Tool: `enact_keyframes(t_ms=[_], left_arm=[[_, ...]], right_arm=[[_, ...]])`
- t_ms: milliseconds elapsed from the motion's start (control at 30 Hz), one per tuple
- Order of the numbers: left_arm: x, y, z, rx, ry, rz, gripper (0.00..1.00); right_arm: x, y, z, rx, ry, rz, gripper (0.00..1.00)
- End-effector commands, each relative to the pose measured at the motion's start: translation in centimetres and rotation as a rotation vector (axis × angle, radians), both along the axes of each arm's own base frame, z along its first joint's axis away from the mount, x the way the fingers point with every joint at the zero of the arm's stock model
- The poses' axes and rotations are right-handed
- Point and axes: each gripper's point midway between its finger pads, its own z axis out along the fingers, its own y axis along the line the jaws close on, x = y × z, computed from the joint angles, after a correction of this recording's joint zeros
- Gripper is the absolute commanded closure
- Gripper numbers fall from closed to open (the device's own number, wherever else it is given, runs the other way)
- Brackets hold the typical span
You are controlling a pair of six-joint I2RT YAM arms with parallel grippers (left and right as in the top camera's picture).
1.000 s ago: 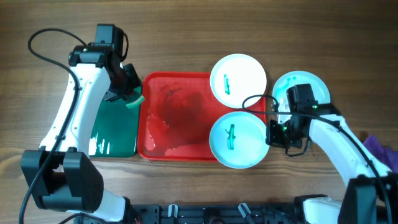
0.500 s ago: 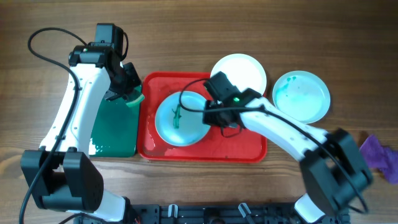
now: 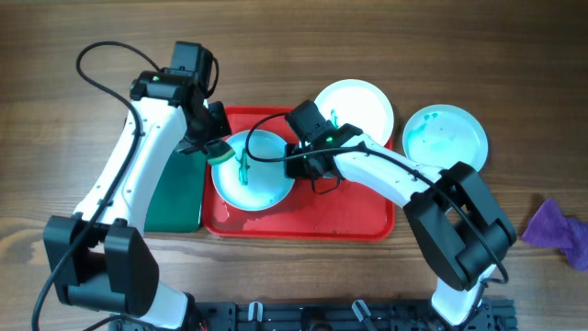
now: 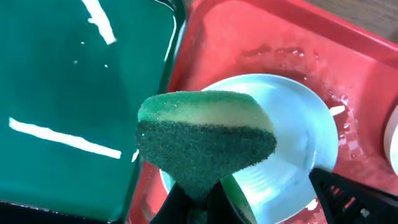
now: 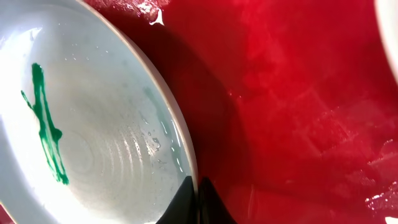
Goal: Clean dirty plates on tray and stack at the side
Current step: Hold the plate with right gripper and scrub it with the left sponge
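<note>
A white plate with a green streak (image 3: 253, 175) lies in the left part of the red tray (image 3: 340, 216). My right gripper (image 3: 303, 165) is shut on its right rim, as the right wrist view shows (image 5: 194, 186), with the plate (image 5: 93, 124) and tray (image 5: 298, 93) below. My left gripper (image 3: 213, 145) is shut on a green-and-yellow sponge (image 4: 205, 134) and holds it over the plate's left edge (image 4: 292, 118). A second streaked plate (image 3: 356, 108) sits at the tray's back right corner. A third plate (image 3: 446, 140) lies on the table to the right.
A dark green tray (image 3: 175, 198) lies left of the red tray, also in the left wrist view (image 4: 68, 93). A purple cloth (image 3: 556, 230) lies at the far right. The red tray floor is wet.
My right gripper has pulled the plate further left in the tray. My left gripper has moved right with the sponge, from over the green tray to the plate's left edge.
</note>
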Motion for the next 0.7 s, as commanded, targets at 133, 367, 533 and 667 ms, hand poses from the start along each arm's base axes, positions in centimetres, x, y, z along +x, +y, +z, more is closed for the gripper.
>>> enact_keyframes(t_ms=[133, 367, 533, 667], left_arm=[[-1.0, -0.5, -2.4, -0.025, 0.026, -0.022, 0.96], [-1.5, -1.5, -8.7, -0.095, -0.028, -0.044, 0.96], [-3.9, -1.3, -11.0, -0.083, 0.028, -0.064, 0.96], [-4.9, -4.9, -11.6, -0.136, 0.004, -0.291, 0.96]], right_arm=[[0.1, 1.3, 0.2, 0.045, 0.000, 0.043, 0.96], [0.0, 1.5, 0.2, 0.052, -0.005, 0.067, 0.96], [0.0, 1.5, 0.2, 0.053, -0.006, 0.067, 0.95], [0.1, 1.7, 0.3, 0.062, -0.006, 0.070, 0.96]])
